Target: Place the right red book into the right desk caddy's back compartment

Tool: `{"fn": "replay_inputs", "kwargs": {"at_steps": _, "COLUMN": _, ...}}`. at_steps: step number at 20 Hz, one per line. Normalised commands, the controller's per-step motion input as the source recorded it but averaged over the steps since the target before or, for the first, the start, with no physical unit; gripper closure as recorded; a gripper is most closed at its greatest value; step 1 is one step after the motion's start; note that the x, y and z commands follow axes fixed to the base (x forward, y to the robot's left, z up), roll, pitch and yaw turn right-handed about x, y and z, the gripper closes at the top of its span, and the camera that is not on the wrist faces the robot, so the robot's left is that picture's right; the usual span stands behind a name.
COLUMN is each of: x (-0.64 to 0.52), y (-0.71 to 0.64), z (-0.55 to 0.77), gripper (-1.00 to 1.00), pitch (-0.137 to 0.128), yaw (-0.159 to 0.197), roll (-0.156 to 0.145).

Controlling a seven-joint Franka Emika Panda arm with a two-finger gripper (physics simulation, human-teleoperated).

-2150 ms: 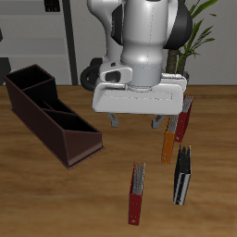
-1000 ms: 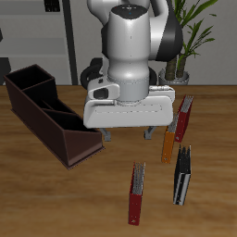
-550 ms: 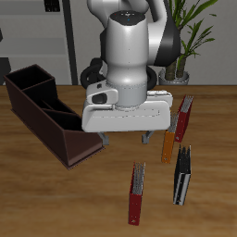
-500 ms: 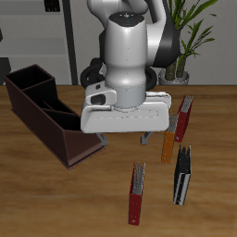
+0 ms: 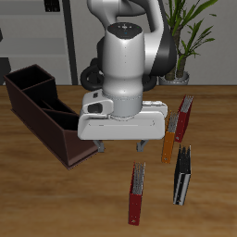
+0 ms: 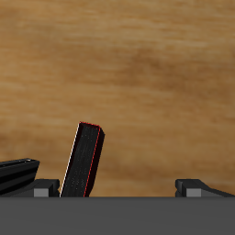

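The wooden counter (image 5: 37,190) carries everything. The right desk caddy (image 5: 46,113), a long dark maroon-brown box with slanted walls and dividers, lies open-topped near one end, so a book could drop into its back compartment from above. The tool (image 5: 120,144) hangs over bare wood between the caddy and the books with its fingers spread and nothing between them, apparently on its way toward a grasp. The right red book (image 5: 137,193) stands upright near the counter's front edge, apart from the other books: slim, bright red, a pale grey strip down one long edge. It is untouched.
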Motion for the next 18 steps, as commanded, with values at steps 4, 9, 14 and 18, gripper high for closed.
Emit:
{"fn": "replay_inputs", "kwargs": {"at_steps": 4, "x": 0.05, "y": 0.02, "z": -0.11, "gripper": -1.00, "pitch": 0.008, "yaw": 0.001, "roll": 0.009}}
{"fn": "replay_inputs", "kwargs": {"at_steps": 9, "x": 0.02, "y": 0.18, "z": -0.06, "gripper": -1.00, "pitch": 0.001, "yaw": -0.009, "roll": 0.028}}
{"fn": "replay_inputs", "kwargs": {"at_steps": 14, "x": 0.00, "y": 0.11, "z": -0.03, "gripper": -1.00, "pitch": 0.012, "yaw": -0.009, "roll": 0.004}}
{"fn": "replay_inputs", "kwargs": {"at_steps": 18, "x": 0.04, "y": 0.10, "z": -0.02, "gripper": -1.00, "pitch": 0.010, "yaw": -0.002, "roll": 0.004}}
